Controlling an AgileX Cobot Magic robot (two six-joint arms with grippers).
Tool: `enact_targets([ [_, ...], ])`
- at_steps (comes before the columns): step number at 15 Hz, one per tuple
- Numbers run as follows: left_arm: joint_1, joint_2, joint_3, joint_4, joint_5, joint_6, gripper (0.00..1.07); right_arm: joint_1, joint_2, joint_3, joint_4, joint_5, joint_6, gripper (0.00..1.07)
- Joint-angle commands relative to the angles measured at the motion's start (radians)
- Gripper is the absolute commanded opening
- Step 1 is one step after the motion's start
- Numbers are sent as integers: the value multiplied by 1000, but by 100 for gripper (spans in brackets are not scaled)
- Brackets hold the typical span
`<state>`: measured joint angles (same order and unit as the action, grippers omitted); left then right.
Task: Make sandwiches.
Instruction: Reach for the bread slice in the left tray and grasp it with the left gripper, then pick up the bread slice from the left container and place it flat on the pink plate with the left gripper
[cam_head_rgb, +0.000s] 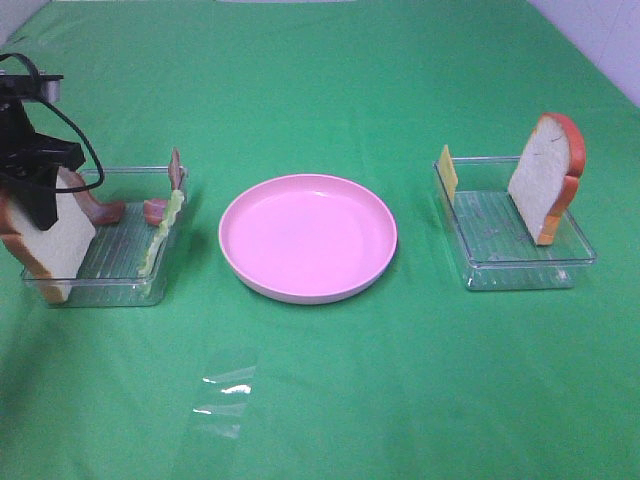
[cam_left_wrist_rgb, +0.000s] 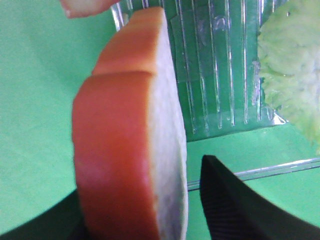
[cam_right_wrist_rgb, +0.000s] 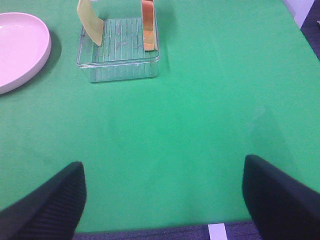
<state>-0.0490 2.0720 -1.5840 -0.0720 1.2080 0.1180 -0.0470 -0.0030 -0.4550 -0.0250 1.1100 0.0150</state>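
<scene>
Picking up the first slice is the step in hand, I judge: the left claw (cam_head_rgb: 40, 200) straddles a white, orange-crusted toy bread slice (cam_head_rgb: 62, 240) standing in the left clear plastic tray (cam_head_rgb: 100, 290); clamped or not, I cannot tell. Next it must be lifted onto the one round pink plate (cam_head_rgb: 307, 238). The right claw (cam_right_wrist_rgb: 162, 200) gapes, empty. Two slices in all, the second slice (cam_head_rgb: 540, 185) in the right tray (cam_head_rgb: 520, 272) with one yellow cheese square (cam_head_rgb: 447, 172); one pale green lettuce leaf (cam_head_rgb: 163, 232); at least two red-brown bacon strips (cam_head_rgb: 105, 212).

Plate (cam_head_rgb: 307, 237) stands between left tray (cam_head_rgb: 100, 293) and right tray (cam_head_rgb: 520, 272).
</scene>
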Motion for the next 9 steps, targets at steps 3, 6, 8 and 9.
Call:
enact_targets([
  [3,-2,6,-2,-24,-3,-3,0,-1,-31,2,-3,-2,-3,82],
  [6,-2,-7,-2,-23,13,-30,0,-1,-31,2,-3,-2,-3,82],
  [8,-2,-42,-2,-24,25,-50,0,-1,-31,2,-3,-2,-3,82],
  [9,-2,-52,-2,-28,32,-52,0,-1,-31,2,-3,-2,-3,82],
])
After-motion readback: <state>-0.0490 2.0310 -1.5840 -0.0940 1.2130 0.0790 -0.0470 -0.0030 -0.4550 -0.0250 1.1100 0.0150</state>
